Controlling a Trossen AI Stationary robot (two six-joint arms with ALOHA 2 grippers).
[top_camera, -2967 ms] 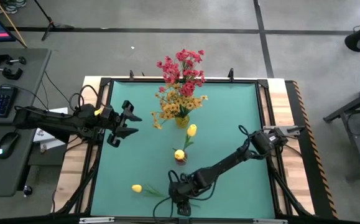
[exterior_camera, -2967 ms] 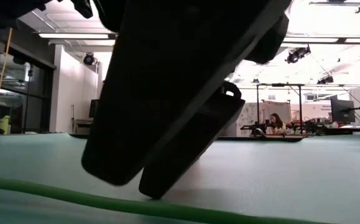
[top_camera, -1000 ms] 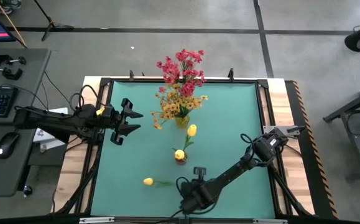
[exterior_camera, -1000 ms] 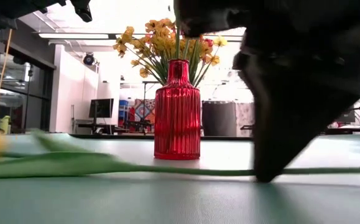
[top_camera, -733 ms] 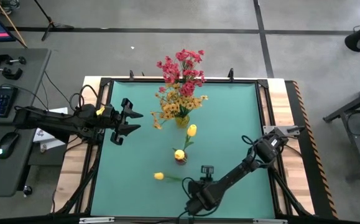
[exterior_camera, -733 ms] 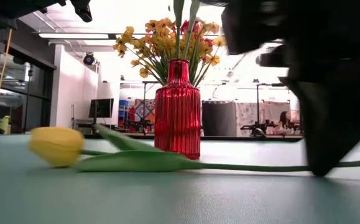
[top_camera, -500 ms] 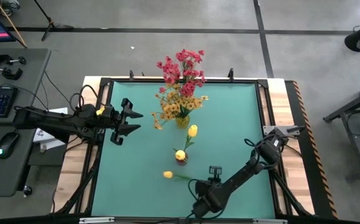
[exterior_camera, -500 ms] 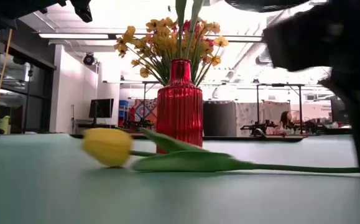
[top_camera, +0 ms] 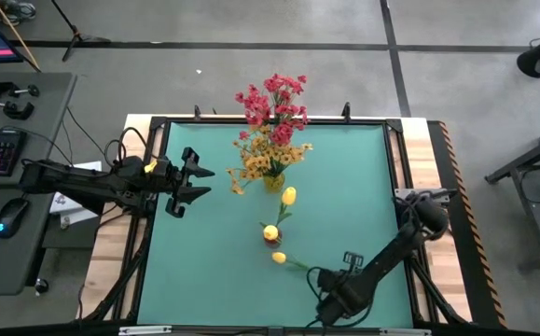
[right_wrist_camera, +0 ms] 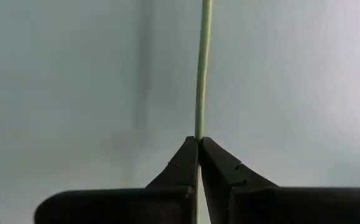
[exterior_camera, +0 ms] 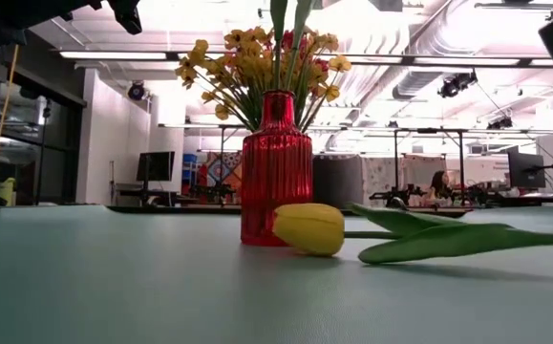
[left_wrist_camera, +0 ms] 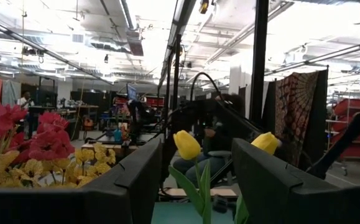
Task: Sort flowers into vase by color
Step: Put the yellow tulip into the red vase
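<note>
A yellow tulip (top_camera: 279,258) lies on the green mat just near of the red vase (top_camera: 271,237). Its blossom (exterior_camera: 307,229) and leaf (exterior_camera: 448,240) rest on the mat, and its stem runs toward the right near corner. My right gripper (top_camera: 322,275) is low by the near edge, shut on that stem. The red vase (exterior_camera: 276,167) holds yellow tulips. A yellow vase (top_camera: 271,183) farther back holds orange-yellow and pink-red bunches (top_camera: 271,112). My left gripper (top_camera: 195,178) hovers open at the table's left, with nothing between its fingers. My right gripper pinches the tulip's thin green stem (right_wrist_camera: 198,127) at its free end, between the tips of its two fingers (right_wrist_camera: 183,163). The fingers come low from the table's right near side and point nearly straight down onto the stem. Blossom and leaf stay on the mat.
The right arm (top_camera: 395,245) slants across the right near quarter of the mat. Keyboard and mouse sit on a desk (top_camera: 8,140) off the left side. Bare green mat (top_camera: 363,168) lies to the right of the vases and at the near left.
My right gripper, staying shut, has moved toward the table's right edge and drawn the tulip along the mat by its stem. The blossom has slid from the near left to just in front of the red vase.
</note>
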